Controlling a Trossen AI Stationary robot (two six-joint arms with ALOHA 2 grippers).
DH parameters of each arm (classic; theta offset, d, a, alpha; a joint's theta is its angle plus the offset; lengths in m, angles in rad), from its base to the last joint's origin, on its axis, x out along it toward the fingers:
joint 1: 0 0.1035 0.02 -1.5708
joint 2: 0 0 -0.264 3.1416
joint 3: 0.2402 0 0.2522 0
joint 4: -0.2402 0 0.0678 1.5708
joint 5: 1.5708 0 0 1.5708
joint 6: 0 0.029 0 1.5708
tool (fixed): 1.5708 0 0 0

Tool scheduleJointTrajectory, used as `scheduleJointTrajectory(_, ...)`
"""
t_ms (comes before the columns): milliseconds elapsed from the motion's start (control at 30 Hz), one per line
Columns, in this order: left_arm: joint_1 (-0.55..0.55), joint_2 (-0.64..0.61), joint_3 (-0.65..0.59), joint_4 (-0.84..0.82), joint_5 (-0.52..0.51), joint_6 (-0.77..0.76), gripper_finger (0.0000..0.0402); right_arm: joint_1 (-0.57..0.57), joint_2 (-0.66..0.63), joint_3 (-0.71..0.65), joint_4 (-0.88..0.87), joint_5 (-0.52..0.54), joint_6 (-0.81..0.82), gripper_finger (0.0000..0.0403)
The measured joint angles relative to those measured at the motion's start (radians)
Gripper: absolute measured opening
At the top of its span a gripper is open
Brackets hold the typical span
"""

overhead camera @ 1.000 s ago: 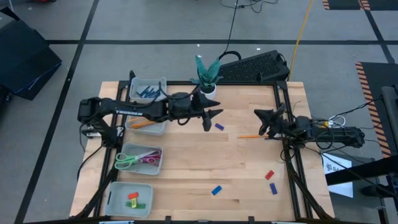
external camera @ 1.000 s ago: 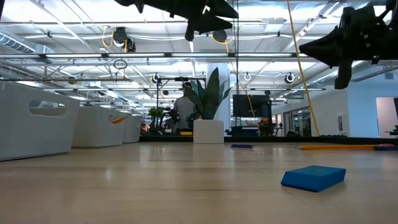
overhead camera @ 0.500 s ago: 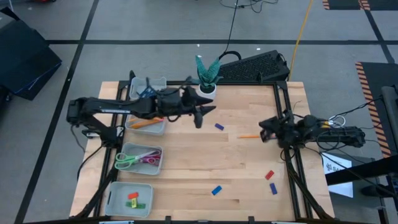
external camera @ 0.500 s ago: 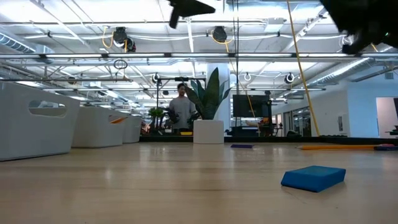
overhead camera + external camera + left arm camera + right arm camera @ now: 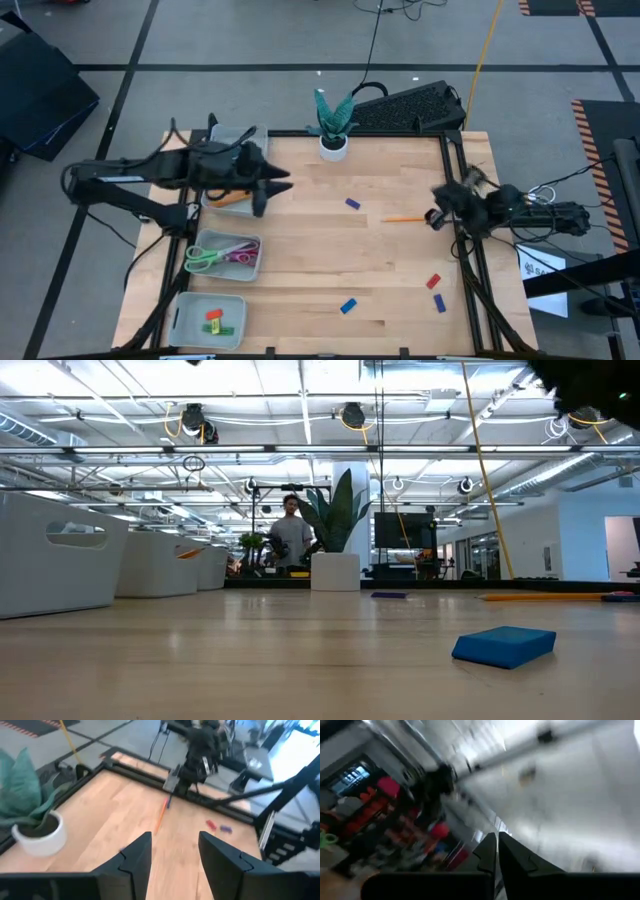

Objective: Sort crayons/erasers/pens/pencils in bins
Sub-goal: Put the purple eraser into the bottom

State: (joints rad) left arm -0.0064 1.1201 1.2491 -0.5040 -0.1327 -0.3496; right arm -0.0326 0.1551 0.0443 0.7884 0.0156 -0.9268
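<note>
Wooden table (image 5: pixel 300 270) | left gripper (image 5: pixel 268 190) open, empty, beside far-left bins (image 5: pixel 236 200) | right gripper (image 5: pixel 496 851) closed, empty, at right edge | orange pencil (image 5: pixel 401 218) near right gripper | blue eraser (image 5: pixel 347 306) at front | small eraser mid-table

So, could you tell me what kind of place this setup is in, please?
Most likely a large open robotics lab or workshop: high ceiling with exposed trusses and lights, a taped grey floor, and a person at distant workstations behind the wooden table.
</note>
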Motion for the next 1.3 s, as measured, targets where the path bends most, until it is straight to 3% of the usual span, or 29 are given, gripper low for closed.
scheduleJointTrajectory(133,-0.041,-0.038,0.0,-0.058,-0.029,0.017,0.0163,0.0,0.132,0.059,-0.106,0.293,0.484,0.0013)
scheduleJointTrajectory(233,-0.047,-0.056,0.0,-0.056,-0.03,0.045,0.0163,-0.001,0.273,0.133,-0.113,0.417,0.674,0.0013)
scheduleJointTrajectory(367,-0.041,-0.076,0.0,-0.049,-0.003,0.051,0.0163,-0.001,0.511,0.235,-0.149,0.43,0.747,0.0013)
scheduleJointTrajectory(500,-0.025,-0.09,0.0,-0.046,0.118,0.067,0.0163,-0.013,0.771,0.348,-0.182,0.427,0.947,0.0013)
scheduleJointTrajectory(667,-0.019,-0.096,0.0,-0.039,0.127,0.167,0.0163,-0.015,1.003,0.443,-0.036,0.325,1.334,0.0013)
scheduleJointTrajectory(767,-0.019,-0.096,0.0,-0.013,0.127,0.21,0.0163,-0.02,1.073,0.452,0.116,0.132,1.376,0.0013)
scheduleJointTrajectory(833,-0.019,-0.097,0.0,-0.007,0.125,0.205,0.0163,-0.021,1.085,0.45,0.155,0.06,1.38,0.0013)
scheduleJointTrajectory(967,-0.017,-0.103,0.0,-0.036,0.116,0.065,0.0163,-0.021,1.067,0.45,0.162,0.059,1.441,0.0013)
scheduleJointTrajectory(1067,-0.017,-0.102,0.0,-0.068,0.042,0.043,0.0163,-0.018,1.041,0.45,0.144,0.003,1.541,0.0013)
scheduleJointTrajectory(1167,-0.005,-0.102,-0.001,-0.068,-0.036,0.038,0.0163,-0.027,1.031,0.45,0.138,-0.047,1.492,0.0013)
scheduleJointTrajectory(1300,0.044,-0.099,-0.001,-0.054,-0.107,-0.021,0.0163,-0.048,0.984,0.461,-0.074,-0.041,1.445,0.0022)
